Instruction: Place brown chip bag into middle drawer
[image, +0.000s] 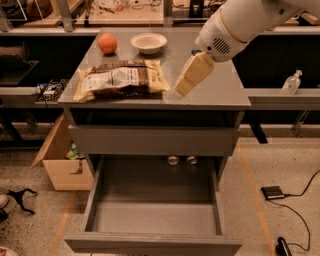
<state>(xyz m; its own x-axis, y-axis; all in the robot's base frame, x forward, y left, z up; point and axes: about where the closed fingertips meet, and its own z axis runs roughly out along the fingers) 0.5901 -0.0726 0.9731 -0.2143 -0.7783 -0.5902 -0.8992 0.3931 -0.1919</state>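
Note:
The brown chip bag (120, 78) lies flat on the left half of the grey cabinet top (220, 92), white label panel up. My gripper (180, 89) hangs from the white arm at the upper right. It points down and left, just right of the bag's right edge and well above the cabinet top, holding nothing. The middle drawer (92, 200) is pulled out wide below and has two round silver things at its back. A closed grey drawer front (150, 140) sits above it.
An orange (107, 43) and a white bowl (148, 42) stand at the back of the cabinet top. A cardboard box (62, 160) sits on the floor at the left. A bottle (291, 82) stands on a shelf at the right, with cables (274, 192) on the floor.

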